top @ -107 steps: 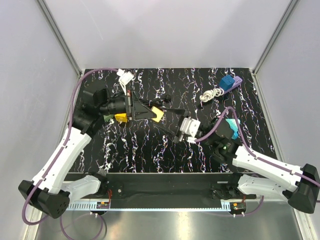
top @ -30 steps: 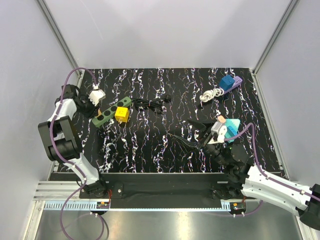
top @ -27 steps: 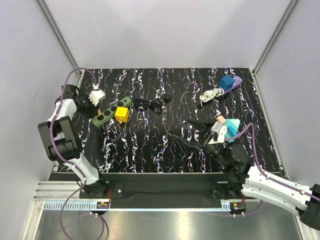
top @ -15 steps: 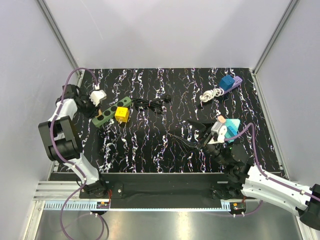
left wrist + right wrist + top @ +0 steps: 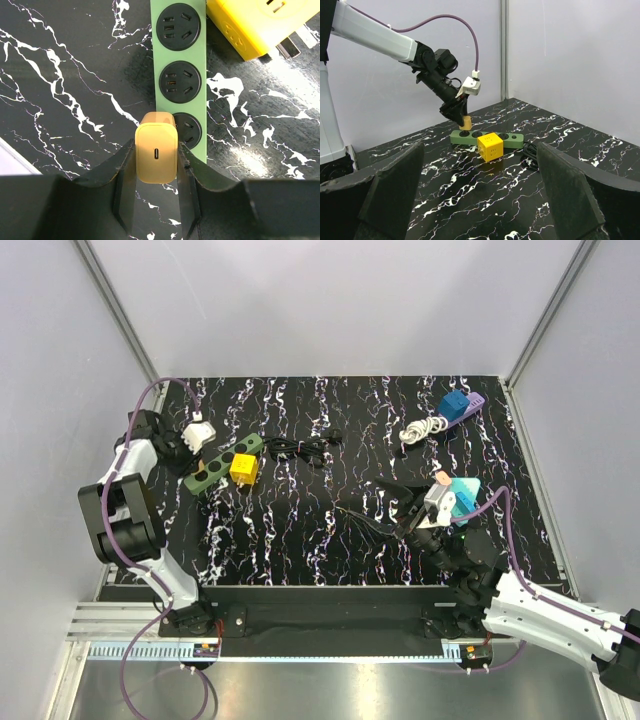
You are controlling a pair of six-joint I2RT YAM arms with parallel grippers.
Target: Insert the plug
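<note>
Left claw (image 5: 156,171) clamps tan charger (image 5: 156,150) above green power strip (image 5: 179,65), offset left of nearest of 4 sockets (image 5: 191,131); likely shift right, then down.

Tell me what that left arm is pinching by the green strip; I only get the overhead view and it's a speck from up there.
Observer: The left gripper holds a small tan charger with one slot in its face.
Visitor: Is it plugged in yet?
Observer: It stands upright, partly covering the end socket of the power strip and off to one side of it. Its prongs are hidden, so I cannot tell whether they are in.
</note>
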